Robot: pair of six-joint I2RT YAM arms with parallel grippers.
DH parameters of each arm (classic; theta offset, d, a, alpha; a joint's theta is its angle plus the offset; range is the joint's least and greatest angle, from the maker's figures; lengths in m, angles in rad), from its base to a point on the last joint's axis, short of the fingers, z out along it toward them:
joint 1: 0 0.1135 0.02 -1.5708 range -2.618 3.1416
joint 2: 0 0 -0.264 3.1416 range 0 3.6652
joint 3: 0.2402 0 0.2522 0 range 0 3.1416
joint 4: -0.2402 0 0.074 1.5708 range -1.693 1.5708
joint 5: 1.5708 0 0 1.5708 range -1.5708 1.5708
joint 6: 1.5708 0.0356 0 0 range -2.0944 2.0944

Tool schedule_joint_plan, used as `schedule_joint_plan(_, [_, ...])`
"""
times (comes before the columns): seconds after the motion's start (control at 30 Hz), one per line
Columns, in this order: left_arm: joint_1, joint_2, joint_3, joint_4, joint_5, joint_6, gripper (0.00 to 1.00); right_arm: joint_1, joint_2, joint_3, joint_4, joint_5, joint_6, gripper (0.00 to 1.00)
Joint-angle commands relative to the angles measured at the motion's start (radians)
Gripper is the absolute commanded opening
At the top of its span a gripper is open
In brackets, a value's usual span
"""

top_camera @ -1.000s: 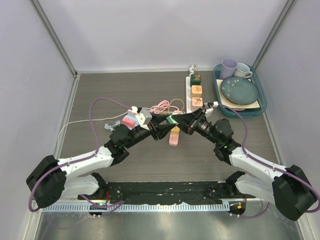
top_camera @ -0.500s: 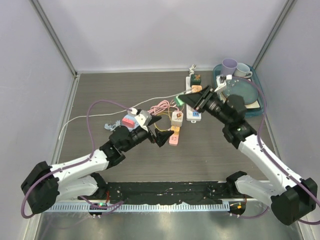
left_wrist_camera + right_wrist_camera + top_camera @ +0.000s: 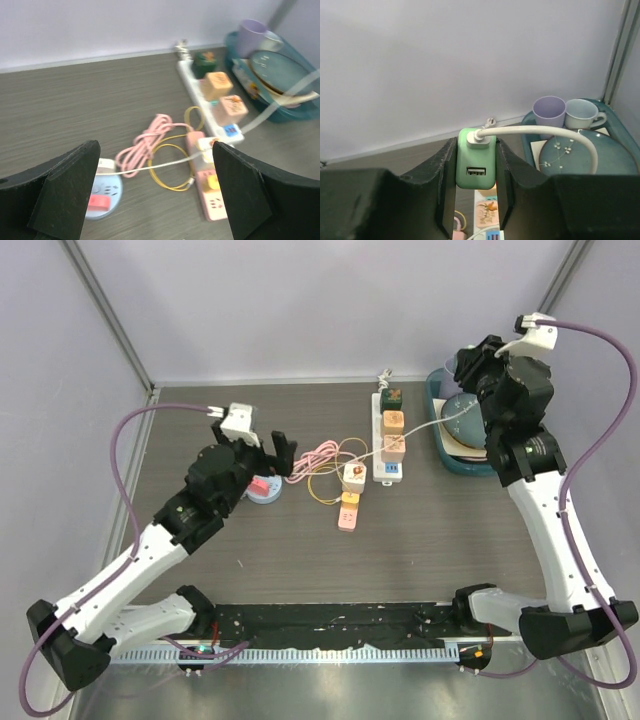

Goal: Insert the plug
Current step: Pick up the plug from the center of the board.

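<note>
My right gripper [image 3: 476, 167] is shut on a green plug [image 3: 476, 159] with a USB port on its face. A white cable [image 3: 545, 131] leaves the plug's top. In the top view the right gripper [image 3: 476, 362] is raised high over the teal tray at the back right. The cable [image 3: 420, 428] hangs down from it towards the strips. A white power strip [image 3: 390, 468] lies at mid-table with three blocks plugged in. A pink strip [image 3: 348, 512] lies beside it. My left gripper [image 3: 283, 452] is open, above the round blue socket [image 3: 263, 490], with nothing between its fingers [image 3: 65, 192].
The teal tray [image 3: 441, 456] holds a plate and two cups [image 3: 549, 111] at the back right. A pink cable coil [image 3: 147, 145] and a yellow cable loop [image 3: 167, 172] lie between the blue socket and the pink strip. Walls close in on three sides.
The left gripper let go of the green plug, opened wide and drew back to the left. The right gripper carried the plug up and away to the back right.
</note>
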Motion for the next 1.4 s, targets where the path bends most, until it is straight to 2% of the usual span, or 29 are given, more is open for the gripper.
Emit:
schedule_joint_plan(0.0, [0.099,-0.004,0.098,-0.259,-0.089,-0.045,1.00,0.029,-0.031,-0.007,-0.095,-0.003,-0.116,0.01])
schedule_joint_plan(0.07, [0.134,-0.004,0.101,-0.288,-0.098,-0.046,1.00,0.075,-0.056,-0.053,-0.115,0.006,-0.108,0.01])
schedule_joint_plan(0.27, [0.148,-0.022,0.038,-0.311,-0.134,-0.052,1.00,0.362,-0.086,-0.266,-0.111,0.043,-0.029,0.01])
schedule_joint_plan(0.3, [0.149,-0.033,0.029,-0.313,-0.143,-0.052,1.00,0.441,-0.085,-0.312,-0.100,0.083,-0.021,0.01])
schedule_joint_plan(0.4, [0.157,-0.057,0.003,-0.317,-0.175,-0.054,1.00,0.555,-0.056,-0.386,-0.080,0.175,0.036,0.01])
schedule_joint_plan(0.57, [0.171,-0.087,-0.013,-0.330,-0.247,-0.057,1.00,0.785,0.050,-0.427,-0.088,0.354,0.129,0.02])
schedule_joint_plan(0.63, [0.172,-0.091,-0.017,-0.331,-0.252,-0.054,1.00,0.830,0.097,-0.435,-0.089,0.412,0.187,0.16])
schedule_joint_plan(0.67, [0.172,-0.093,-0.019,-0.331,-0.252,-0.052,1.00,0.860,0.113,-0.438,-0.089,0.426,0.204,0.19])
schedule_joint_plan(0.77, [0.172,-0.088,-0.014,-0.337,-0.240,-0.052,1.00,0.893,0.161,-0.447,-0.081,0.459,0.253,0.09])
schedule_joint_plan(0.8, [0.172,-0.088,-0.014,-0.339,-0.235,-0.052,1.00,0.891,0.170,-0.461,-0.078,0.471,0.272,0.02])
schedule_joint_plan(0.97, [0.172,-0.085,-0.040,-0.312,-0.182,-0.054,1.00,0.893,0.184,-0.550,0.010,0.515,0.339,0.01])
schedule_joint_plan(1.07, [0.172,-0.050,-0.069,-0.264,-0.030,-0.127,1.00,0.894,0.164,-0.590,0.053,0.529,0.361,0.01])
schedule_joint_plan(1.13, [0.171,0.033,-0.068,-0.236,0.112,-0.198,1.00,0.894,0.135,-0.607,0.066,0.538,0.363,0.01])
schedule_joint_plan(1.17, [0.171,0.066,-0.047,-0.235,0.151,-0.276,0.97,0.894,0.127,-0.613,0.067,0.537,0.361,0.01])
schedule_joint_plan(1.23, [0.148,0.191,-0.013,-0.236,0.201,-0.328,0.95,0.894,0.104,-0.628,0.078,0.534,0.358,0.01])
schedule_joint_plan(1.3, [0.110,0.275,0.035,-0.232,0.153,-0.352,0.90,0.894,0.096,-0.648,0.096,0.526,0.356,0.01])
schedule_joint_plan(1.33, [0.064,0.356,0.052,-0.230,0.124,-0.347,0.81,0.894,0.090,-0.653,0.098,0.522,0.358,0.01])
schedule_joint_plan(1.37, [0.044,0.395,0.084,-0.230,0.065,-0.326,0.77,0.893,0.085,-0.656,0.100,0.514,0.358,0.01])
